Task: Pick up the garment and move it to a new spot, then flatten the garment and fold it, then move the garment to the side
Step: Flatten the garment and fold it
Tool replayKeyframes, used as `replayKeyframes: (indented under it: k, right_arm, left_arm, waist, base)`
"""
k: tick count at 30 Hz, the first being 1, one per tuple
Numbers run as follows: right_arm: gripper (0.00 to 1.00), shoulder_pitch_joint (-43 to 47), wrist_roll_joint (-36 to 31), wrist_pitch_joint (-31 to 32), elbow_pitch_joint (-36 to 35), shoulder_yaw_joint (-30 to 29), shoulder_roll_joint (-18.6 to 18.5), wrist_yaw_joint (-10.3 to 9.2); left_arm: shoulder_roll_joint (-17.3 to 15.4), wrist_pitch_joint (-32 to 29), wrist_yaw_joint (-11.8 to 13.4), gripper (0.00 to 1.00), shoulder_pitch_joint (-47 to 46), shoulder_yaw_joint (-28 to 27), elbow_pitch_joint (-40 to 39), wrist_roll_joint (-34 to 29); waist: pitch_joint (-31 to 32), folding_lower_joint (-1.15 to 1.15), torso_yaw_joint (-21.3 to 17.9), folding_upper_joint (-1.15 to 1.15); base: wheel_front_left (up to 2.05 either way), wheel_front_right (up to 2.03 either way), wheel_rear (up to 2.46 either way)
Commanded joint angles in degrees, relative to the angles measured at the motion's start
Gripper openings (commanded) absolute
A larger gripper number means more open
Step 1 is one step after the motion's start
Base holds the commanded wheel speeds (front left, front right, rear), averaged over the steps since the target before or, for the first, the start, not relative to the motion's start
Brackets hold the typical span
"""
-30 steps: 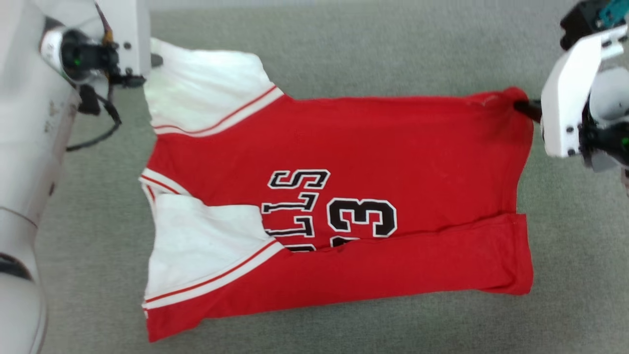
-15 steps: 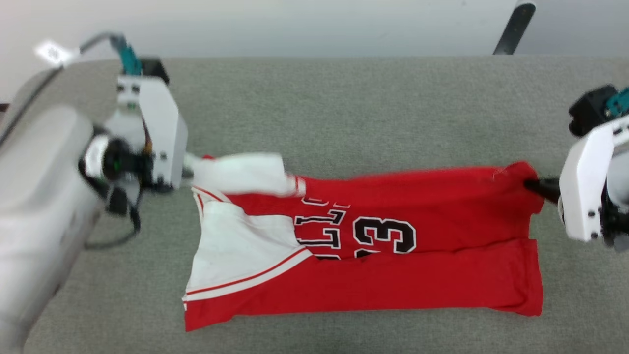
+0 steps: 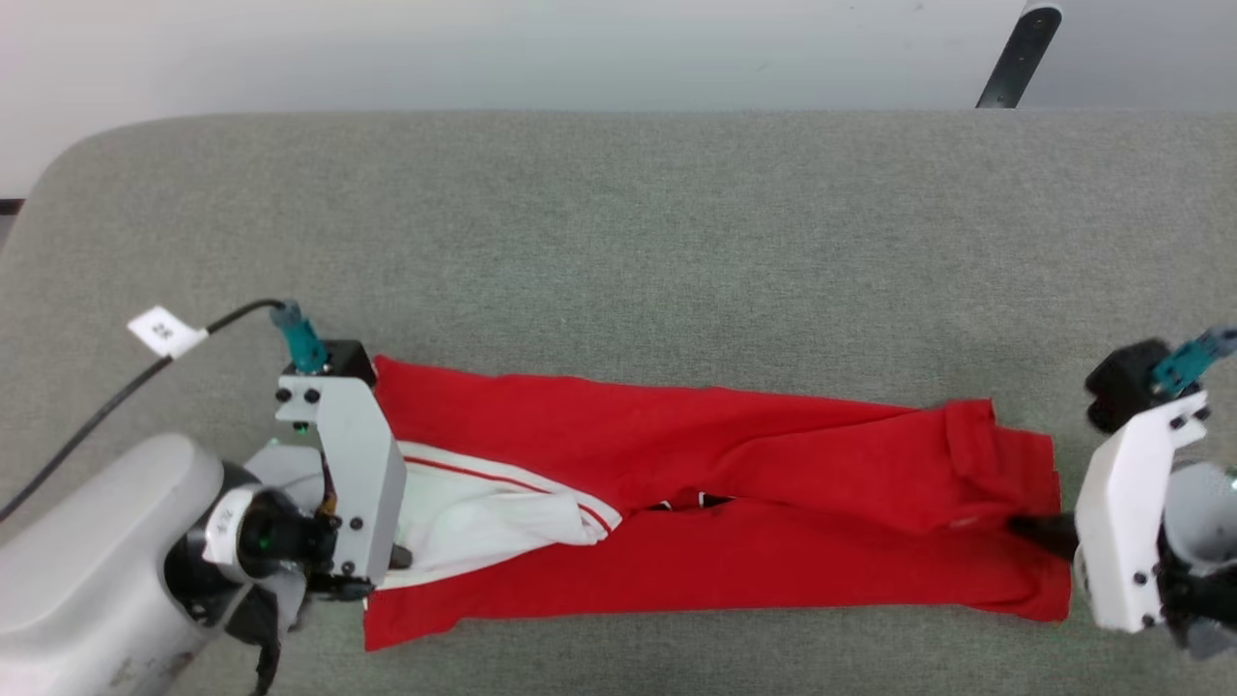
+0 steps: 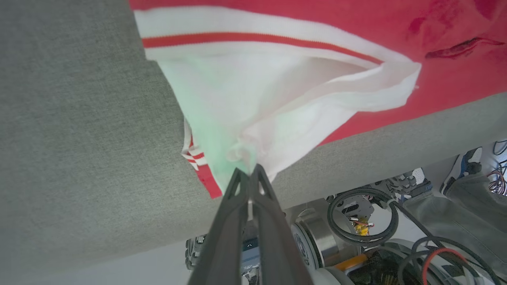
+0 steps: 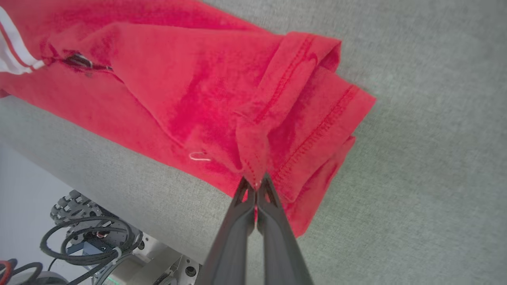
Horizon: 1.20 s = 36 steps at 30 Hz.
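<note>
On the worktop [image 3: 618,242] the garment [image 3: 773,454] was held mid-fold, left gripper [image 4: 250,174] and right gripper [image 5: 256,184] jaws clamped on it; side-move judged pending.

Grey cloth-covered table [image 3: 618,242], pale surface [image 3: 483,48] beyond

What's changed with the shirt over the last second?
The left gripper and right gripper carried the garment's far edge toward the robot, folding it over the near half. The black lettering is now almost covered. The head camera also shifted. Unchanged: both stay shut, left on the white sleeve, right on the hem corner.
</note>
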<state>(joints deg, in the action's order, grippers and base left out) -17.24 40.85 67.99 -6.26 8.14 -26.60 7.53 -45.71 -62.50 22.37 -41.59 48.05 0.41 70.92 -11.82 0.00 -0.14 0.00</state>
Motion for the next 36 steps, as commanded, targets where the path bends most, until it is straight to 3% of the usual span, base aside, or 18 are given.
replayKeyframes:
  k: [1, 3, 4, 5, 6, 7, 16, 20, 25, 32, 36]
  right_arm:
    - [0.0, 1.1, -0.4, 0.4, -0.5, -0.3, 0.9, -0.06]
    - [0.0, 1.5, -1.4, 0.7, -0.8, -0.3, 1.3, -0.06]
    - [0.05, 1.5, -1.8, 0.5, -0.9, -0.2, 1.3, -0.06]
    - [0.67, 1.4, -2.2, 0.2, -1.0, 0.2, 1.4, -0.06]
    - [1.0, 1.3, -2.3, 0.1, -0.9, 0.5, 1.7, -0.05]
    - [1.0, 1.1, -2.3, 0.1, -0.9, 0.5, 1.8, -0.05]
    - [1.0, 1.3, -1.4, 2.6, -2.9, -0.7, 1.7, -0.05]
    - [1.0, 2.8, -2.2, 0.0, -5.3, -1.5, 1.7, -0.05]
    - [1.0, 5.1, -3.8, -10.5, -8.3, -1.4, 1.3, -0.06]
    - [1.0, 9.6, -6.1, -28.9, -7.2, -0.6, 1.8, -0.05]
    - [1.0, 11.2, -7.2, -36.9, -5.0, -0.7, 1.9, -0.05]
  left_arm:
    - [-0.1, 0.6, 0.6, 0.0, 1.1, -0.4, -0.1, 0.1]
    - [0.3, 1.3, 1.1, 0.22, 1.7, -1.0, 0.2, 0.7]
    - [0.3, 1.8, 1.1, 0.38, 1.6, -1.2, 0.4, 0.5]
    - [0.5, 2.1, 1.2, 0.48, 1.6, -1.5, 0.7, 0.7]
    - [0.7, 2.3, 1.4, 0.73, 1.6, -1.8, 0.9, 1.1]
    - [0.7, 2.5, 1.4, 1.0, 1.4, -2.0, 1.2, 1.1]
    - [-0.2, 1.6, 2.0, 1.0, 0.9, -2.2, 0.0, 1.1]
    - [-0.1, 4.0, 1.2, 1.0, 2.3, -2.5, -1.4, 0.3]
    - [0.7, 11.4, -0.2, 1.0, 5.4, -4.0, -2.6, -1.2]
    - [0.7, 29.1, -3.1, 1.0, 12.3, -7.4, -2.7, -5.3]
    - [1.0, 40.8, -6.0, 1.0, 16.4, -9.1, -3.5, -8.8]
  waist:
    - [-0.1, 0.0, -0.1, 0.0]
    - [0.0, 0.0, -0.3, 0.0]
    - [0.0, 0.0, -0.3, 0.0]
    - [0.2, 0.0, -0.4, 0.0]
    - [0.4, 0.0, -0.4, 0.0]
    - [0.8, 0.0, -0.4, 0.0]
    - [5.4, 0.0, 0.0, 0.0]
    - [8.1, 0.0, 0.3, 0.0]
    - [10.6, 0.0, 0.5, 0.0]
    - [12.6, 0.0, -0.4, 0.0]
    - [13.2, 0.0, -0.6, 0.0]
  base:
    - [0.0, 0.0, 0.0]
    - [0.0, 0.0, 0.0]
    - [0.0, 0.0, 0.0]
    - [0.0, 0.0, 0.0]
    - [0.0, 0.0, 0.0]
    - [0.0, 0.0, 0.0]
    - [0.0, 0.0, 0.0]
    - [0.0, 0.0, 0.0]
    - [0.0, 0.0, 0.0]
    - [0.0, 0.0, 0.0]
    - [0.0, 0.0, 0.0]
